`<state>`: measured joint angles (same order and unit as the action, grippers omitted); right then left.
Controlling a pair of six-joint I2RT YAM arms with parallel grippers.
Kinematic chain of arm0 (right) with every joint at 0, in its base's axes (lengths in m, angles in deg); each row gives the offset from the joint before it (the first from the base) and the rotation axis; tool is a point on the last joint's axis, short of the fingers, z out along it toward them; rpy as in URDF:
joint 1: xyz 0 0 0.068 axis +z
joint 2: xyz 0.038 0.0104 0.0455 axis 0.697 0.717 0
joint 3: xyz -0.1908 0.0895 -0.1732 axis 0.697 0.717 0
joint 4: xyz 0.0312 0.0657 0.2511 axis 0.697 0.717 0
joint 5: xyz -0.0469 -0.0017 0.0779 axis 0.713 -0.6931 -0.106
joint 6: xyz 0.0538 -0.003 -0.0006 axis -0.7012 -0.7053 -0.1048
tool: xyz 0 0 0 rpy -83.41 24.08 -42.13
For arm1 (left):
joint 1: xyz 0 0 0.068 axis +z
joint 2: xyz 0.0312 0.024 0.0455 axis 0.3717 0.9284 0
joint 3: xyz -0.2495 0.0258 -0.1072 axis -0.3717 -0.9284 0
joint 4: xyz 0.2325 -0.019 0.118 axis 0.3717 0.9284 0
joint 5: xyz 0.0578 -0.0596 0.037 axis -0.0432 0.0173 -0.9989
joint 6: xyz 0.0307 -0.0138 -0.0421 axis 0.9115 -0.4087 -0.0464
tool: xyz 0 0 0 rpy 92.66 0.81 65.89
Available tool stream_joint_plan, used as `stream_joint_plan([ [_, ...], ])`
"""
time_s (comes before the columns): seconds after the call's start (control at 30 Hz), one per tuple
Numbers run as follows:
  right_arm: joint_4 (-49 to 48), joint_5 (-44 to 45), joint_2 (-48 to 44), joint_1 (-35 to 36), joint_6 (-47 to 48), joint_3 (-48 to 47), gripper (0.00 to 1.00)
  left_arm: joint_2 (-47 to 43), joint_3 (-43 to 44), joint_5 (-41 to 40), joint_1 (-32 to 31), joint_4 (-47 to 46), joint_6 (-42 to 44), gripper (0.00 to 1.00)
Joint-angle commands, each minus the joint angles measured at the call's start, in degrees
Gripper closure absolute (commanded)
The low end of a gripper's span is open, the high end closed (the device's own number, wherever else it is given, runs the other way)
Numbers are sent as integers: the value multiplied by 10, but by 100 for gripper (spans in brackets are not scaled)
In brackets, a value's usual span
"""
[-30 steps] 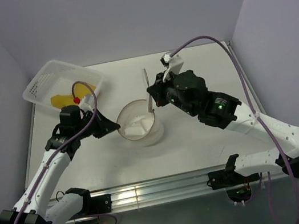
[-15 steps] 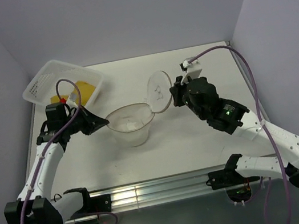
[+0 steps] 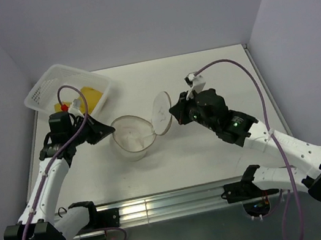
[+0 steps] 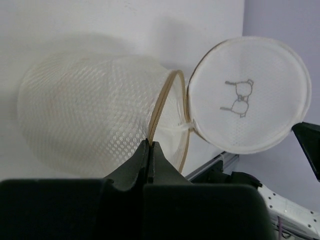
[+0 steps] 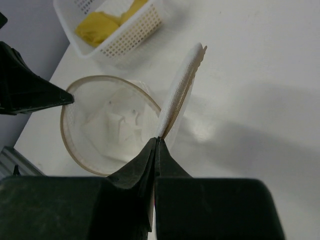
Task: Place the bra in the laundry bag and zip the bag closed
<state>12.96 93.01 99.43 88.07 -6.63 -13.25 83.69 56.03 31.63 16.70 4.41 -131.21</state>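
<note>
Pinching laundry bag (image 3: 132,142) rim, left gripper (image 4: 150,143); right gripper (image 5: 156,139) pinching flap lid (image 3: 160,112) edge

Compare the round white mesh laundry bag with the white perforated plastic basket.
The laundry bag is round, soft mesh with a tan hoop rim; the basket is rectangular, rigid plastic. The bag holds white fabric; the basket holds a yellow item. Both are white and open.

The small round laundry bag (image 4: 90,115) is translucent white mesh cloth, finely dimpled, its thin hoop rim (image 4: 160,107) smooth tan. Its round flap lid (image 4: 247,95) is a denser matt weave. My fingers (image 5: 135,170) are matt black plastic. The white perforated rectangular basket (image 5: 127,30) is smooth plastic.
</note>
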Motion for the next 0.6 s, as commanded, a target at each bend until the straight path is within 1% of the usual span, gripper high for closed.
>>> stream_joint_plan([
  [0.0, -61, -19, -15, -3, -48, 30, 100, -8, -17, -55, -1, -35, 26, 100],
  [0.03, -63, -14, -17, -5, -53, 36, 100, -11, -22, -76, -1, -36, 29, 99],
  [0.17, -94, -32, -31, -23, -82, 68, 100, -19, -44, -105, -1, -39, 38, 97],
  [0.23, -96, -34, -33, -25, -86, 75, 100, -24, -51, -115, -1, -39, 39, 94],
  [0.27, -96, -35, -34, -27, -89, 77, 100, -29, -52, -128, -1, -38, 39, 92],
  [0.3, -98, -38, -37, -29, -91, 83, 99, -41, -50, -135, -1, -38, 40, 89],
  [0.33, -100, -41, -38, -32, -93, 86, 95, -47, -46, -142, -1, -38, 44, 87],
  [0.37, -96, -43, -37, -34, -96, 86, 90, -54, -31, -165, -1, -30, 47, 80],
  [0.4, -95, -43, -38, -36, -96, 88, 76, -55, -23, -178, -1, -25, 51, 75],
  [0.43, -89, -44, -39, -39, -97, 88, 67, -57, -14, -189, -1, -14, 57, 69],
  [0.47, -88, -43, -40, -40, -99, 90, 59, -54, 4, -206, -1, -10, 60, 59],
  [0.5, -87, -41, -47, -41, -101, 90, 50, -53, 13, -214, -1, -8, 62, 52],
  [0.53, -87, -42, -51, -42, -100, 89, 33, -52, 21, -221, -1, -6, 65, 48],
  [0.57, -85, -46, -54, -42, -95, 83, 28, -51, 39, -229, -1, -2, 66, 45],
])
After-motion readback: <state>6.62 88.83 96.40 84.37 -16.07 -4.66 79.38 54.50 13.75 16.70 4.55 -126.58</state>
